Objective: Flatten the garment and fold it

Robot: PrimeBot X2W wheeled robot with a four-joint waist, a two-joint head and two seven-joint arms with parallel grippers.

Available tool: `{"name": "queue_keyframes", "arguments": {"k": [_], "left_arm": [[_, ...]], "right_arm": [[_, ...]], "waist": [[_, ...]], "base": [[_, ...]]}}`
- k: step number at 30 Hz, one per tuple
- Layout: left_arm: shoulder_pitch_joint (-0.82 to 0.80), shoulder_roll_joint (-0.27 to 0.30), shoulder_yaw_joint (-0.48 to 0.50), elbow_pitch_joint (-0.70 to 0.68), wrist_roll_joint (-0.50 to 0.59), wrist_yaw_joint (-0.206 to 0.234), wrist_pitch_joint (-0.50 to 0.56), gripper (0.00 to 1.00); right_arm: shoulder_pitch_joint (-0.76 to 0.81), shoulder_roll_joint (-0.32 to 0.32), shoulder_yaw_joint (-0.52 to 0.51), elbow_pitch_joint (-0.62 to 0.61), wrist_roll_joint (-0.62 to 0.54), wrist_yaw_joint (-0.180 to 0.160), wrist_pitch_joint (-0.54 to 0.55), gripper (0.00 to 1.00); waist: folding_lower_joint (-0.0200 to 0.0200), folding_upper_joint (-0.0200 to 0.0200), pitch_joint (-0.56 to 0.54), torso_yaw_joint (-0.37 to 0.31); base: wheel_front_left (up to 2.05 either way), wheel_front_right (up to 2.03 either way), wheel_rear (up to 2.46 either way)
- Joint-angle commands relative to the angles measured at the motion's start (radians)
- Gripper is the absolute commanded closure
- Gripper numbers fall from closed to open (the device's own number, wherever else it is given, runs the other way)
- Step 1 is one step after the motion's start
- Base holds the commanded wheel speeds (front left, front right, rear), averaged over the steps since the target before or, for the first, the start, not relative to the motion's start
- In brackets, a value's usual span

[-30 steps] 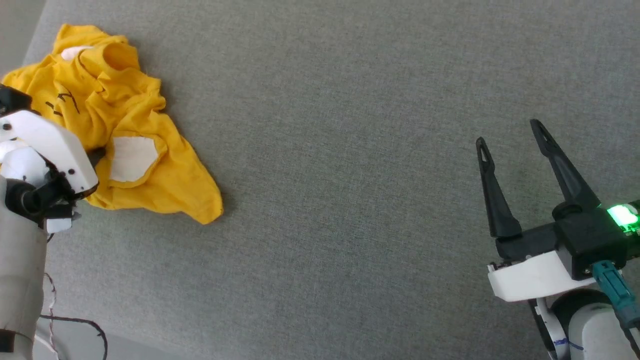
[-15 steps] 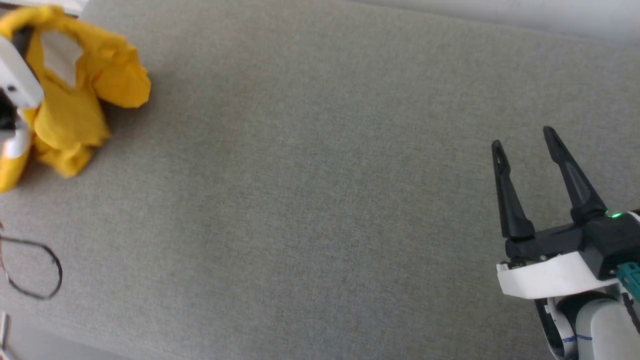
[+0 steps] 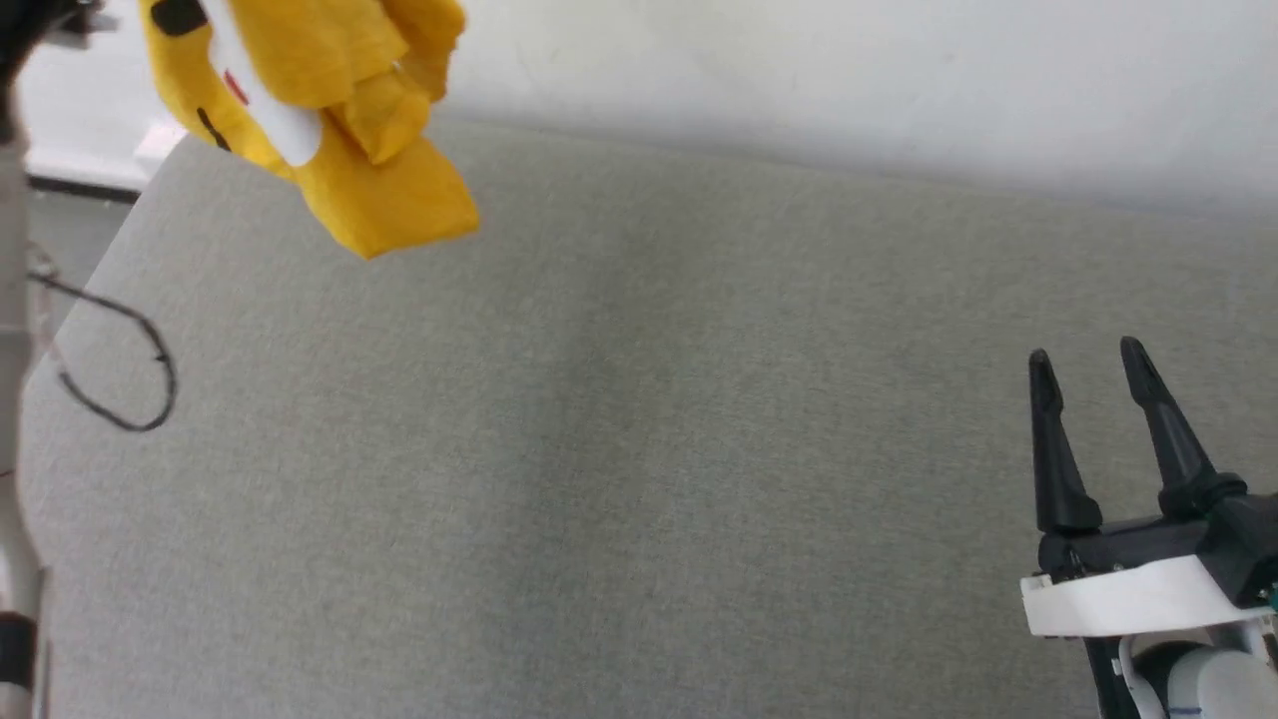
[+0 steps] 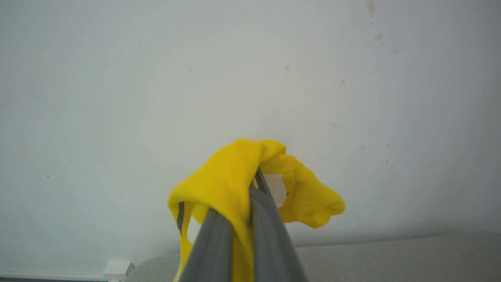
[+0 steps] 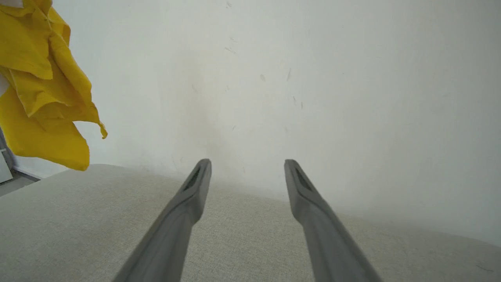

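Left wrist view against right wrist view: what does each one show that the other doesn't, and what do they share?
Left wrist view: the left gripper shut on the garment, yellow cloth bunched over its fingers.
Right wrist view: the right gripper open, nothing between its fingers, above the grey surface; the garment hangs bunched at that view's upper left, clear of this gripper.
Both: the yellow garment lifted in the air, the pale wall behind it and the grey surface below.
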Motion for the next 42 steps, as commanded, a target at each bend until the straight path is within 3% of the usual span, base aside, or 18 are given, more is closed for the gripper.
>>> {"name": "queue_keyframes", "arguments": {"k": [1, 7, 11, 16, 21, 26, 33, 34, 35, 36, 37, 38, 42], "left_arm": [[-0.017, -0.026, -0.012, -0.028, -0.009, 0.005, 0.015, 1.0], [0.003, -0.126, -0.053, -0.147, -0.062, 0.036, 0.089, 1.0], [0.047, -0.192, -0.078, -0.232, -0.09, 0.085, 0.127, 1.0], [0.137, -0.247, -0.137, -0.305, -0.085, 0.127, 0.144, 1.0], [0.28, -0.279, -0.219, -0.339, -0.06, 0.129, 0.114, 1.0], [0.46, -0.312, -0.302, -0.289, -0.024, 0.148, 0.044, 1.0], [0.659, -0.343, -0.4, -0.048, -0.014, 0.163, 0.028, 1.0], [0.675, -0.35, -0.406, -0.02, -0.021, 0.16, 0.028, 0.87], [0.687, -0.361, -0.4, 0.003, -0.033, 0.163, 0.018, 0.67], [0.696, -0.37, -0.399, 0.023, -0.039, 0.162, 0.007, 0.57], [0.701, -0.377, -0.401, 0.039, -0.042, 0.156, -0.003, 0.33], [0.704, -0.386, -0.393, 0.049, -0.051, 0.154, -0.023, 0.0], [0.701, -0.411, -0.347, 0.033, -0.08, 0.144, -0.13, 0.0]], "right_arm": [[0.012, 0.0, -0.008, 0.007, 0.01, -0.001, -0.01, 0.0], [0.021, 0.0, -0.032, 0.012, 0.019, -0.001, -0.022, 0.0], [0.023, 0.0, -0.048, 0.009, 0.019, -0.001, -0.025, 0.0], [0.031, 0.0, -0.064, 0.003, 0.023, -0.001, -0.026, 0.0], [0.031, 0.0, -0.062, -0.002, 0.028, -0.001, -0.028, 0.0], [0.029, 0.0, -0.065, 0.002, 0.035, -0.001, -0.03, 0.0], [0.026, 0.0, -0.046, 0.017, 0.039, -0.001, -0.033, 0.0], [0.026, 0.0, -0.044, 0.019, 0.04, -0.001, -0.033, 0.0], [0.026, 0.0, -0.044, 0.022, 0.04, -0.001, -0.033, 0.0], [0.026, 0.0, -0.045, 0.025, 0.041, -0.001, -0.033, 0.0], [0.027, 0.0, -0.045, 0.028, 0.04, -0.001, -0.033, 0.0], [0.029, 0.0, -0.045, 0.032, 0.04, -0.001, -0.032, 0.0], [0.04, 0.0, -0.045, 0.038, 0.039, -0.001, -0.027, 0.0]], "waist": [[0.0002, -0.0001, -0.083, -0.076], [0.0002, -0.0001, -0.112, -0.149], [0.0002, -0.0001, -0.112, -0.197], [0.0002, -0.0001, -0.097, -0.238], [0.0002, -0.0001, -0.071, -0.266], [0.0002, -0.0001, -0.05, -0.279], [0.0002, -0.0001, -0.045, -0.295], [0.0002, -0.0001, -0.045, -0.296], [0.0002, -0.0001, -0.045, -0.295], [0.0002, -0.0001, -0.047, -0.293], [0.0002, -0.0001, -0.049, -0.291], [0.0002, -0.0001, -0.052, -0.287], [0.0002, -0.0001, -0.077, -0.271]], "base": [[0.0, 0.0, 0.0], [0.0, 0.0, 0.0], [0.0, 0.0, 0.0], [0.0, 0.0, 0.0], [0.0, 0.0, 0.0], [0.0, 0.0, 0.0], [0.0, 0.0, 0.0], [0.0, 0.0, 0.0], [0.0, 0.0, 0.0], [0.0, 0.0, 0.0], [0.0, 0.0, 0.0], [0.0, 0.0, 0.0], [0.0, 0.0, 0.0]]}}
